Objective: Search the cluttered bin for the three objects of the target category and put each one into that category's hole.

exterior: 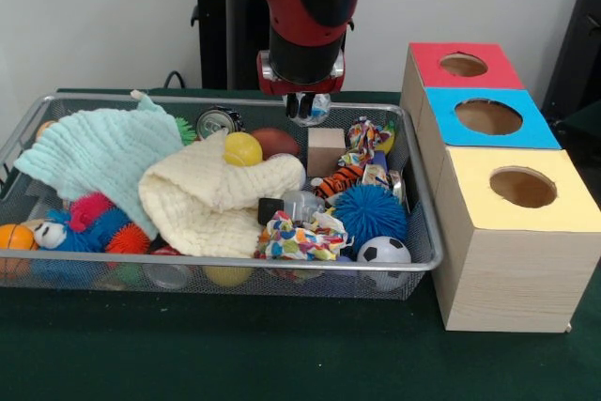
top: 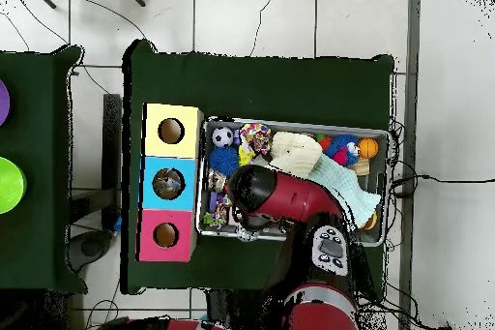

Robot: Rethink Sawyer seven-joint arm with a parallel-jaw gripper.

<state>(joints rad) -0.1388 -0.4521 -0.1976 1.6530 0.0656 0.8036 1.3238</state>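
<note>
- Where the red and black arm (exterior: 300, 7) comes down at the top centre of the front view, its gripper (exterior: 307, 110) hangs over the back edge of the wire bin (exterior: 424, 232), and a small clear, shiny thing (exterior: 313, 112) sits between the short fingers, which are closed around it; what this thing is I cannot tell.
- The bin fills the left and middle of the front view and stands on the dark green table (exterior: 282, 354).
- In the bin, a mint green cloth (exterior: 99, 152) lies at the left and a cream cloth (exterior: 211, 199) lies in the middle, with a yellow ball (exterior: 242, 148) on its upper edge.
- At the right of the bin are a spiky blue ball (exterior: 368, 216) and, in front of it, a small soccer ball (exterior: 383, 255).
- A wooden block (exterior: 325, 151) stands just below the gripper, and a metal can (exterior: 218, 122) lies at the back.
- At the right of the frame stand three boxes, each with a round hole: the red box (exterior: 460, 68) at the top, the blue box (exterior: 488, 119) in the middle, the yellow box (exterior: 521, 194) lowest.
- In the overhead view the arm covers the lower left part of the bin (top: 382, 191), so the gripper is partly hidden there.
</note>
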